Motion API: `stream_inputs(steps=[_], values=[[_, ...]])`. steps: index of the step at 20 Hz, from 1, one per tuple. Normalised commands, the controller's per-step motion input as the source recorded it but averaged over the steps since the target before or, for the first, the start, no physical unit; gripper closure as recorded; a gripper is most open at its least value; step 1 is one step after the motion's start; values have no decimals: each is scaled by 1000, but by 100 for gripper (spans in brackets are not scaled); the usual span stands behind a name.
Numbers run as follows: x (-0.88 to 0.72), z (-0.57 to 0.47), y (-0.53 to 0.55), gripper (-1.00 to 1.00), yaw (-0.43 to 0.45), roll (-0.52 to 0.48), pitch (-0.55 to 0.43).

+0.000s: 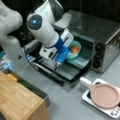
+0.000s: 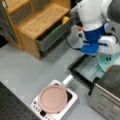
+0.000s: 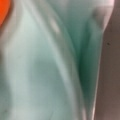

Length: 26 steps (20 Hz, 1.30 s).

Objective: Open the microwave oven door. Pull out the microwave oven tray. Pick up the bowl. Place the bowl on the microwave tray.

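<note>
Door's already dropped open and the flat dark tray (image 1: 75,65) pulled out. The small mint-green bowl (image 1: 74,50) is on it, with the blue-and-white gripper (image 1: 67,53) opening to let go of the rim. Placing step, pretty much.

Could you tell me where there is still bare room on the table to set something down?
Bare grey table lies between the wooden cabinet and the white base with the pink plate. It is crowded at the microwave oven: the gripper and bowl sit over the tray and open door.
</note>
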Motion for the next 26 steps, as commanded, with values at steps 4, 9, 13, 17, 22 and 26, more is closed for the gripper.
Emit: stream_inputs(steps=[4,9,13,17,22,26], values=[[-278,180,97,-100,-146,-53,-85],[-157,291,-57,-100,-33,-127,16],[23,228,-150,-100,77,-141,101],[255,361,-276,-100,180,-65,204],[495,417,-328,-100,265,45,297],[551,245,-249,-100,292,64,310]])
